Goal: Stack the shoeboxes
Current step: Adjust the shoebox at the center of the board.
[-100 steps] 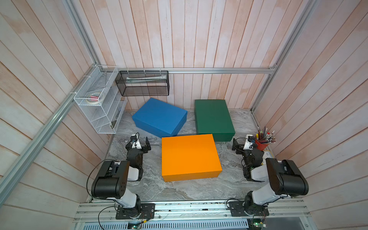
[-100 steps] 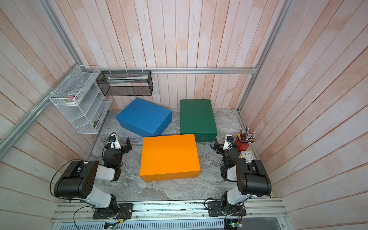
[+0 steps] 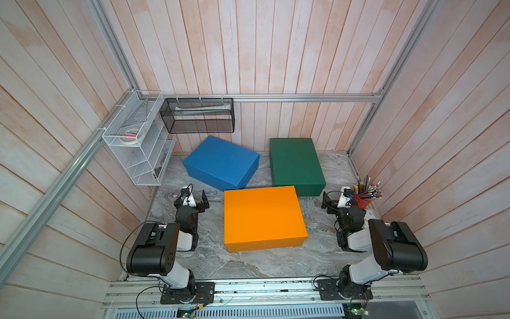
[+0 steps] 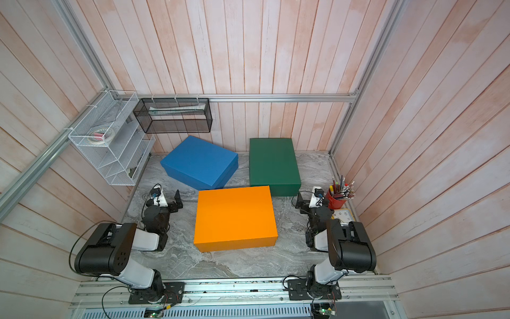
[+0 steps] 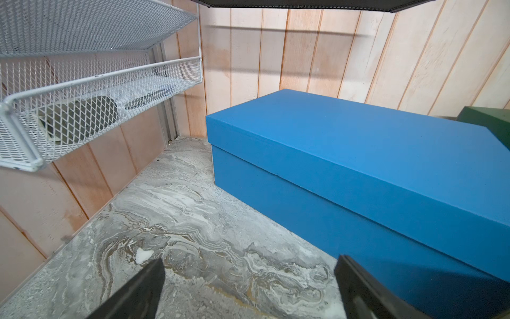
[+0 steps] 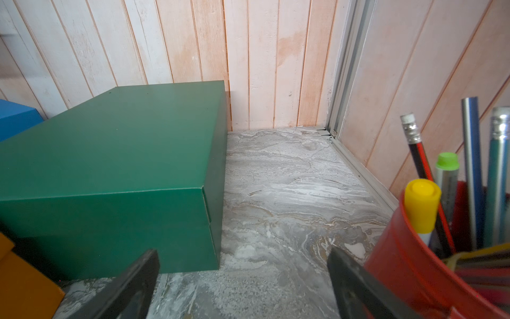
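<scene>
Evidently nothing had been moved in half a second: the blue shoebox [image 3: 220, 161] and green shoebox [image 3: 295, 164] were left just behind the orange shoebox [image 3: 263, 216], unstacked. Left tool [image 5: 249, 262] and right tool [image 6: 242, 254] were held spread, empty, flanking it; stacking was judged unstarted.

Bright, even light; soft shadows on the counter [image 3: 209, 256]. Wall planks [image 3: 276, 55] bow at both top views' edges; fingers [image 5: 143, 295] and pencils [image 6: 417, 149] blur close to the wrist cameras.

orange shoebox [image 3: 262, 215] front centre, flat | blue shoebox [image 3: 220, 161] back-left, angled | green shoebox [image 3: 294, 164] back-right | all lidded, unstacked
</scene>
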### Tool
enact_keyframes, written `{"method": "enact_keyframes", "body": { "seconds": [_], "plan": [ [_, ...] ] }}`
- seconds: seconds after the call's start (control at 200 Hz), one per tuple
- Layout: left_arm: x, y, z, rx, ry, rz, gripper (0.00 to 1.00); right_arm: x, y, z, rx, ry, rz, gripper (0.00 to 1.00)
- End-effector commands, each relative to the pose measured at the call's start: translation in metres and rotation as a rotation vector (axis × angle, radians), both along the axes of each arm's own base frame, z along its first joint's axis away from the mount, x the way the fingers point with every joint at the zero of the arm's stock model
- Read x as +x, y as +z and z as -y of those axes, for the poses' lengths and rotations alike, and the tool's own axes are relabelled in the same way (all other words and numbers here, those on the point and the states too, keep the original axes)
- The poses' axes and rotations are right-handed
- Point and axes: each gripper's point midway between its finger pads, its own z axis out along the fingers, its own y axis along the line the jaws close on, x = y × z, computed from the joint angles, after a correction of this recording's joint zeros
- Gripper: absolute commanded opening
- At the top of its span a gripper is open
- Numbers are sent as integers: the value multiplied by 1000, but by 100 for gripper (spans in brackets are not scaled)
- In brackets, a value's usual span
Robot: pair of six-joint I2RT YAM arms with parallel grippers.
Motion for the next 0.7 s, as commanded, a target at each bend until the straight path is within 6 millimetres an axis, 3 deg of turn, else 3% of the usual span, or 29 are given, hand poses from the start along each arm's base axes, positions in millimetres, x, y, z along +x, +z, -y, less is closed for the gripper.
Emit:
{"method": "enact_keyframes", "body": {
  "seconds": [0.0, 0.405, 0.515, 0.635, 0.695],
  "plan": [
    [1, 3, -1, 9, -1, 6, 100, 3, 4, 2, -6, -6, 9, 98],
    [1, 3, -1, 9, -3, 7, 100, 2, 4, 3, -5, -9, 11, 98],
    [-2, 16, -5, 10, 29, 20, 100, 2, 23, 15, 12, -87, 33, 98],
    [1, 46, 2, 16, 5, 5, 100, 11, 55, 12, 68, -75, -12, 98],
    [5, 64, 6, -18, -19, -17, 100, 14, 74, 0, 117, -15, -30, 97]
  ]
}}
